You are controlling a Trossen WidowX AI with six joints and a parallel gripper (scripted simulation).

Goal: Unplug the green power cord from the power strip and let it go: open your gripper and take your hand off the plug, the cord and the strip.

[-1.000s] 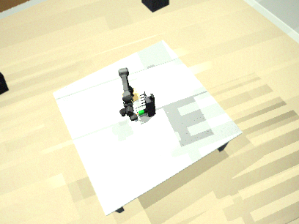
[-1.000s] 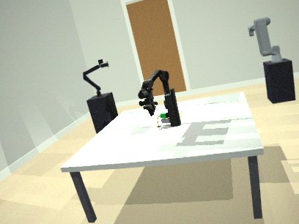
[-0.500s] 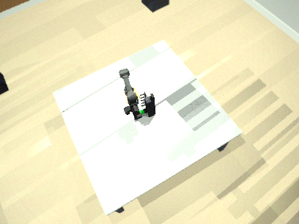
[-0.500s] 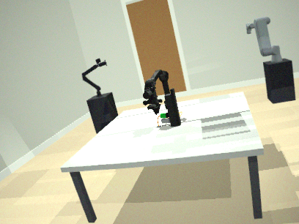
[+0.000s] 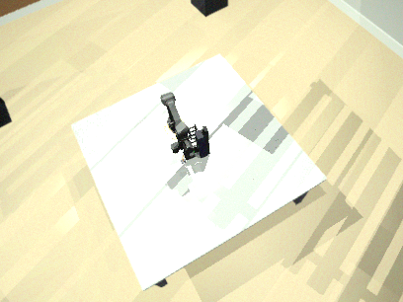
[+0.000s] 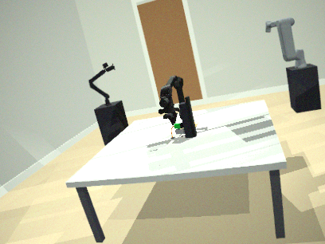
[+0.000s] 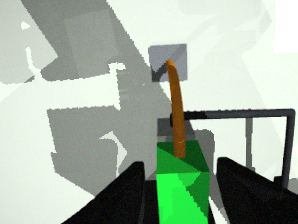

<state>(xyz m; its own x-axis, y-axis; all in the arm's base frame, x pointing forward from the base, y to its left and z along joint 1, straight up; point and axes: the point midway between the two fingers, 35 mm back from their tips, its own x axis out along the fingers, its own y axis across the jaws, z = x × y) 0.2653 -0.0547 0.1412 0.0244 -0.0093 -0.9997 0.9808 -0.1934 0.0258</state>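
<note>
Gripper [image 7: 181,176]: partly spread, set on either side of the green plug with a thin pale gap showing at each side. You are straddling it, not pinching it, and holding nothing.

1. Table [image 6: 223,159]: white top, fills the middle of the exterior view, crossed by grey shadow bands.
2. Arm [image 6: 172,93]: folded down over the centre of the table, wrist lowered beside the strip.
3. Power strip [image 6: 188,117]: dark block standing upright at centre frame. In the wrist view only its thin dark framing shows, at right of centre.
4. Plug [image 7: 182,199]: green box, bottom centre of the wrist view, between the fingers. In the exterior view it sits low against the strip's left side.
5. Cord [image 7: 176,106]: orange, rising from the plug toward a small grey square in the upper centre.

Progress: early, by your pictures. Approach looks done. Closing on the plug, pulling it free, opening and backing away are all left.

Hard to make out: whether the plug's pins are seated in the strip. The top view hides the plug under the arm, and the rear of the fingers is cut off at the lower edge of the wrist view.
</note>
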